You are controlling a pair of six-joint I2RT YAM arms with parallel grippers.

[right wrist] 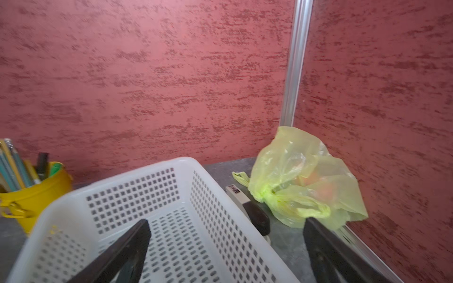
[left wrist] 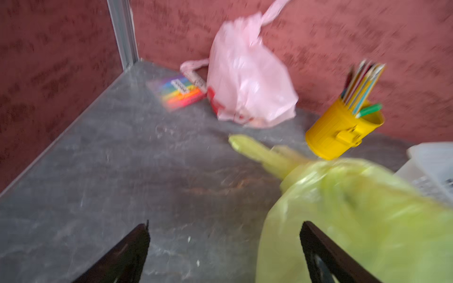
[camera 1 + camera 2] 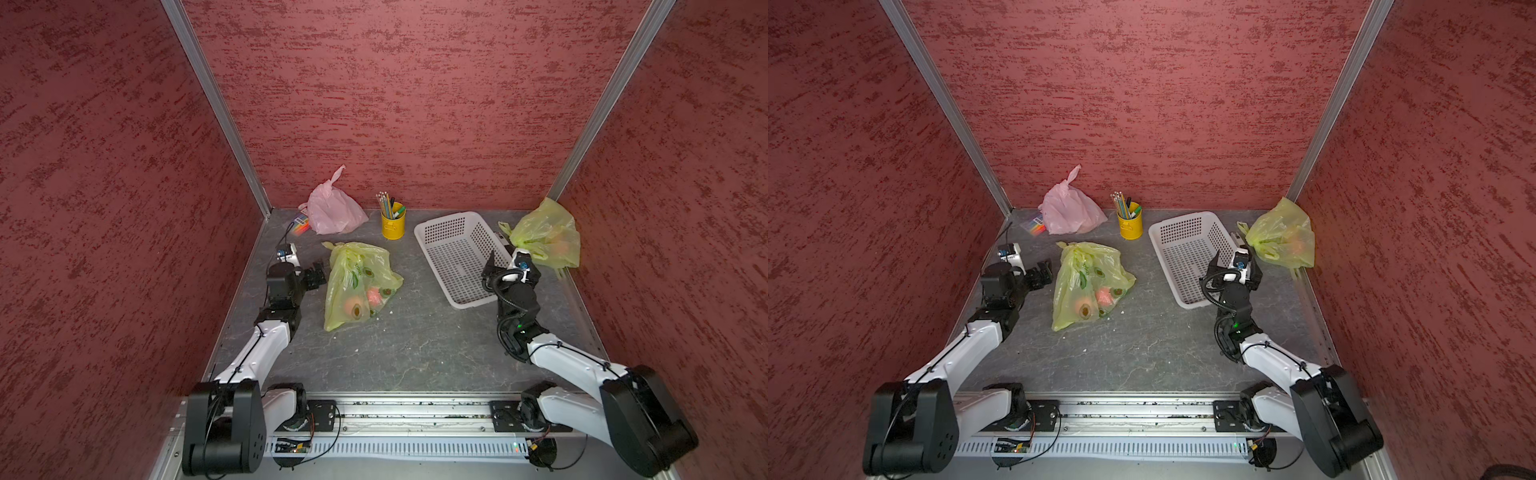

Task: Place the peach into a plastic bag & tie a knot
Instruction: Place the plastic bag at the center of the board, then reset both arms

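Peach [image 3: 374, 296] lies inside the yellow-green bag [image 3: 353, 266], which rests mid-counter [image 3: 415, 340]. The left hand [image 2: 224, 224] gapes wide and empty just beside the bag. The right hand [image 1: 226, 224], equally wide and empty, hangs over the white basket's [image 3: 440, 220] edge.

2 yellow bags [image 3: 361, 282] [image 3: 546, 235], 1 pink bag [image 3: 332, 208], 1 white basket [image 3: 449, 215], 1 yellow cup [image 3: 392, 227] of pencils, 1 rainbow packet [image 3: 301, 225], 2 robot arms [image 3: 266, 345] [image 3: 573, 365].

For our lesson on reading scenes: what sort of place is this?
Probably a robot test cell: two arms mounted on a metal rail, red walls boxing in a grey tabletop, staged props like the white basket.
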